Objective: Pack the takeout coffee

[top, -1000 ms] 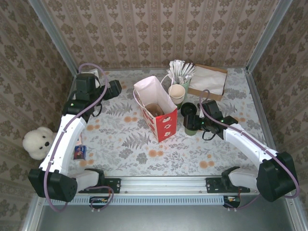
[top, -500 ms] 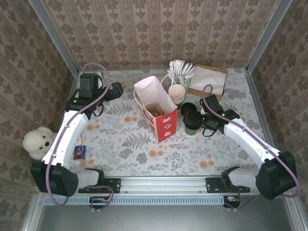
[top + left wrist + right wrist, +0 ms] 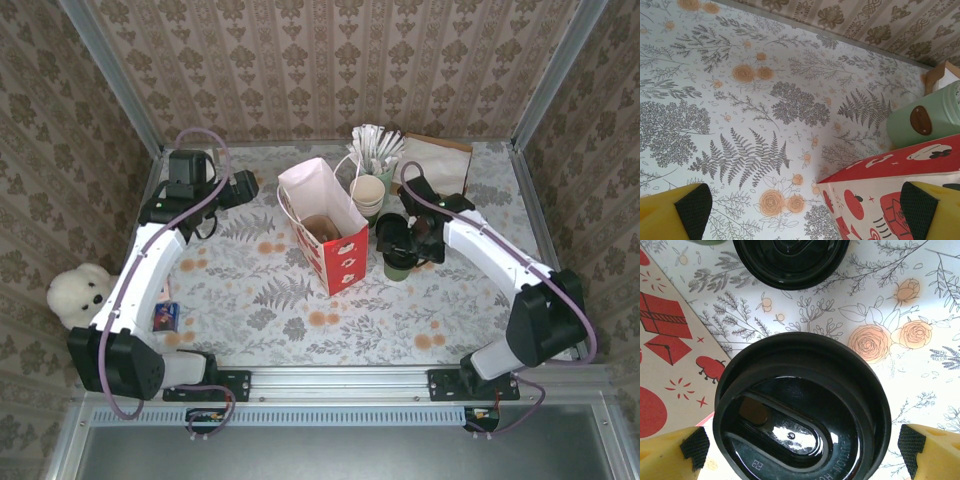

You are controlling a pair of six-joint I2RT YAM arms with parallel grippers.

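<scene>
probably light and easily crushed, the lidded takeout coffee cup [image 3: 800, 405], standing just right of centre in the top view beside the red paper bag [image 3: 340, 255], sits between the spread right tool [image 3: 802, 452] and wants a gentle grip on its paper wall below the slick lid, while the left tool [image 3: 805, 210] is also spread.

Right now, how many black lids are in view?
2. One lid caps the takeout coffee beside the red bag; a loose lid lies just beyond it. More could be hidden.

A robotics lab booth is showing here: wallpapered panels [image 3: 300, 60] on aluminium posts [image 3: 112, 75] are enclosing a floral-print table [image 3: 260, 300], with 2 robot arms [image 3: 150, 265] bolted on a rail [image 3: 340, 380].
</scene>
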